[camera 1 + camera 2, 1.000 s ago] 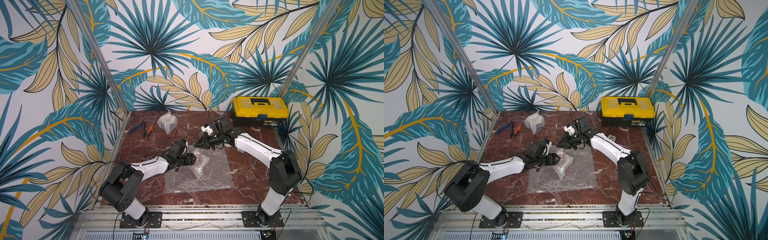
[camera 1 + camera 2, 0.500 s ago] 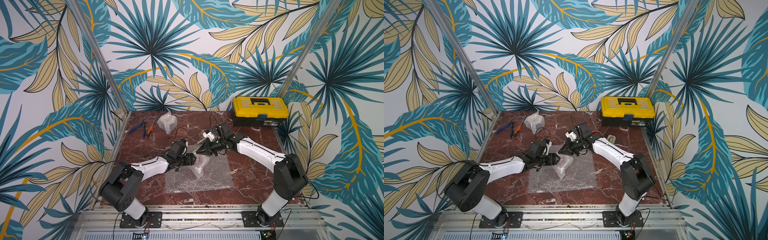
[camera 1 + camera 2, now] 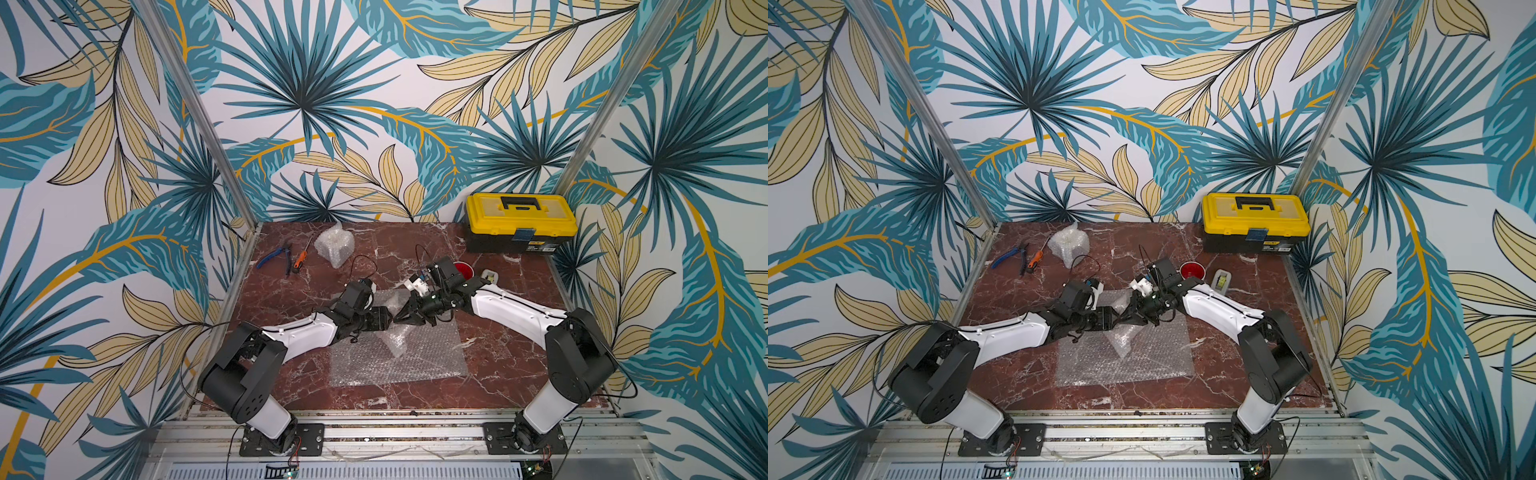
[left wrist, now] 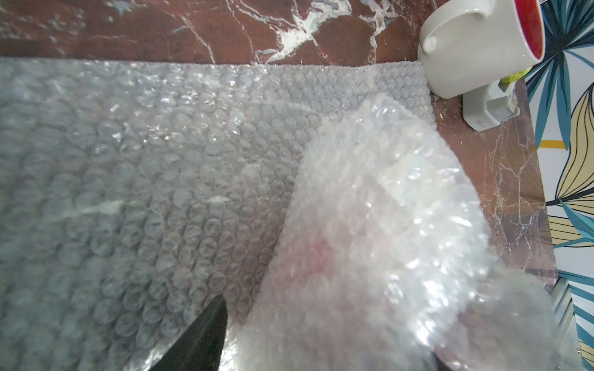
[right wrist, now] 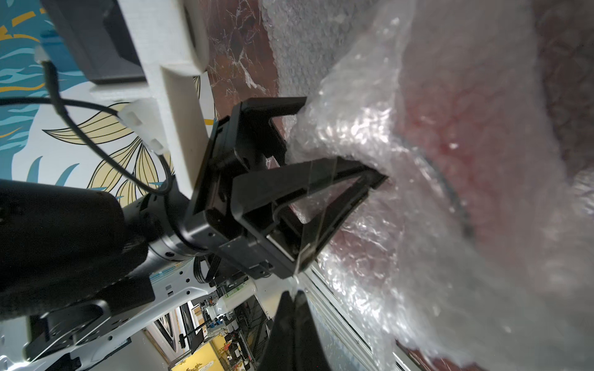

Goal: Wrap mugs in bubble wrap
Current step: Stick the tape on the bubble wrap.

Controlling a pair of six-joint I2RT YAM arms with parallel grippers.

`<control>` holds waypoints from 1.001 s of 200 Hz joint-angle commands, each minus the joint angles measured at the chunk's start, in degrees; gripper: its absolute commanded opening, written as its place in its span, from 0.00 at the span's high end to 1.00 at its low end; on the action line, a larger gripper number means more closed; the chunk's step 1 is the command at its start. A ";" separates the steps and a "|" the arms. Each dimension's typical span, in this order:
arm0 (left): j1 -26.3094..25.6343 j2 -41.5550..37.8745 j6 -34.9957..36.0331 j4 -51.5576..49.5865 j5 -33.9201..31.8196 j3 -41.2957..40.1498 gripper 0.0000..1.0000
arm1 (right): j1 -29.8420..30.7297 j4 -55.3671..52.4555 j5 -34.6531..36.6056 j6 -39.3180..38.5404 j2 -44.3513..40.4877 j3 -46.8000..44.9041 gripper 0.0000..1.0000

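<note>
We see left end effector (image 5: 344, 141) spread wide round red mug (image 4: 321, 250) bundled in bubble wrap (image 3: 399, 361), middle of surface (image 3: 498, 374); right end effector (image 5: 294, 298) pinched shut. Wrap looks slippery, mug fragile: we'd grip body.

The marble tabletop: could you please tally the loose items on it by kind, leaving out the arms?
Ceramic mugs: 2 (white mug with red inside; red mug under wrap)
Clear bubble wrap pieces: 2 (crumpled back bundle; flat front sheet)
Hand tools: 2 (blue-handled pliers; orange-handled screwdriver)
Yellow-and-black plastic toolbox: 1
Grey tape dispenser: 1
Total: 8
</note>
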 commanded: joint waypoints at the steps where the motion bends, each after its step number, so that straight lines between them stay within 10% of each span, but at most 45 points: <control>1: -0.58 0.01 0.66 -2.88 -0.06 -1.40 0.30 | 0.52 0.87 0.25 0.07 -1.05 -2.13 1.00; 200: -0.57 0.88 0.66 -2.93 0.35 -0.79 0.30 | 1.90 6.36 14.51 -18.36 -2.08 -13.24 1.00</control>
